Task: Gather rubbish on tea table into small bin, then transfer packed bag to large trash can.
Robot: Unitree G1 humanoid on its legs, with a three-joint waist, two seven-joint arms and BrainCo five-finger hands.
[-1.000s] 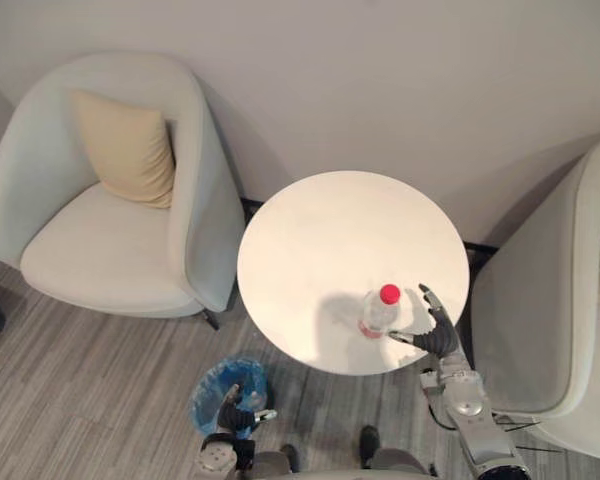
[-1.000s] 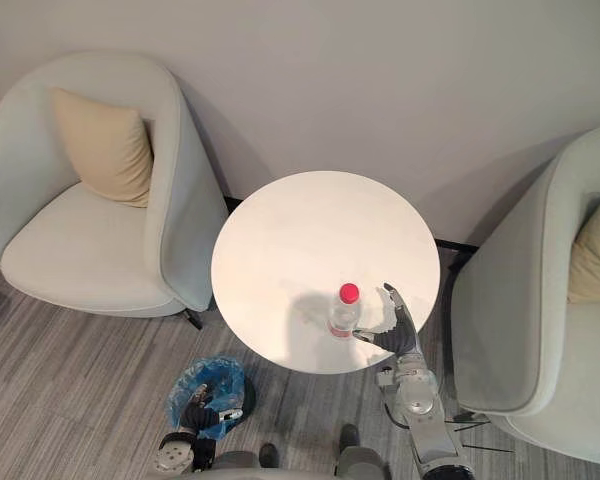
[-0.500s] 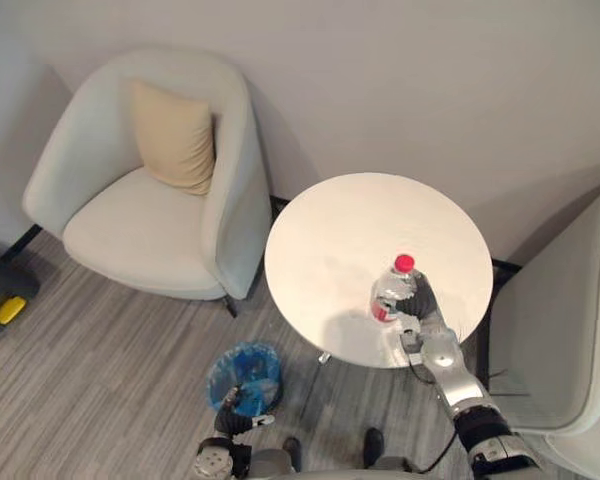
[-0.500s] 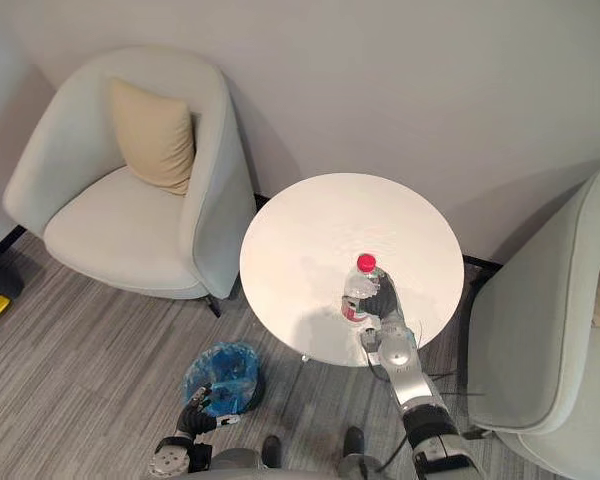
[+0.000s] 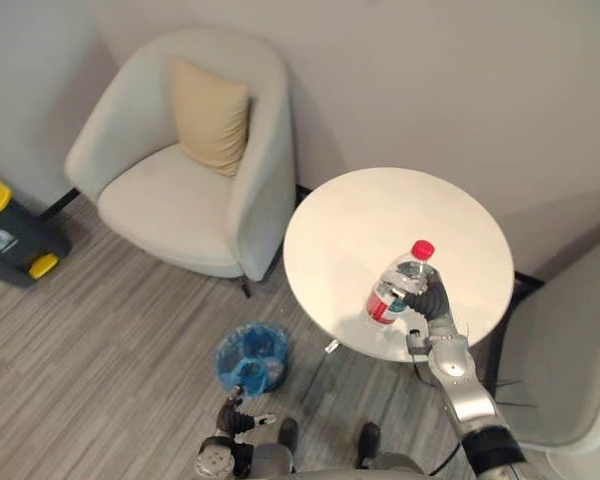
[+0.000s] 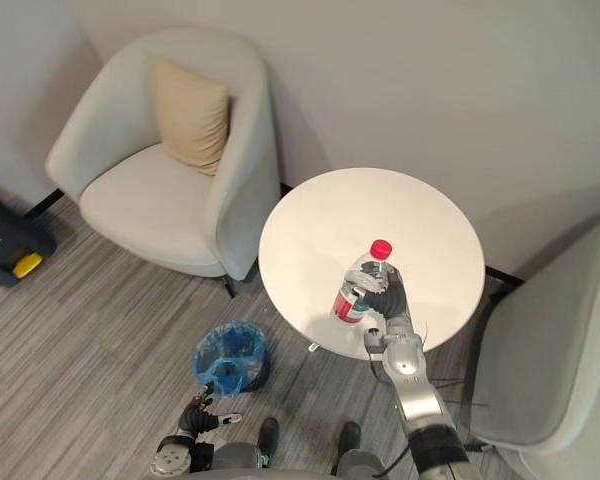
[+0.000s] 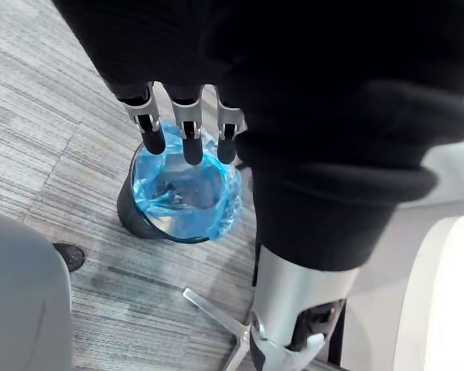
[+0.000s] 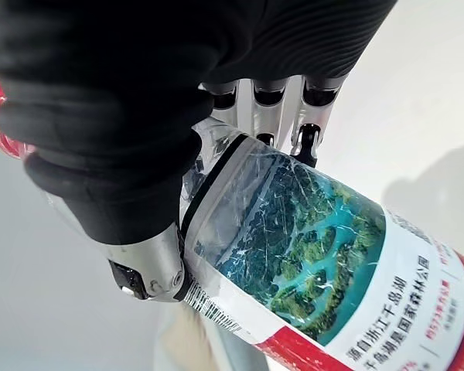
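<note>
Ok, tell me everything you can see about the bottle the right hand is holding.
It's a clear, crinkled plastic bottle with a red cap and a label showing a green-and-blue landscape above white and red bands. The right hand holds it, fingers and thumb curled round its body. It's tilted, cap towards the wall, over the round white table, its base seemingly off the surface.

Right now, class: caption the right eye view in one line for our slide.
Right hand grips a tilted red-capped bottle over the round table; blue-lined bin stands on the floor.
</note>
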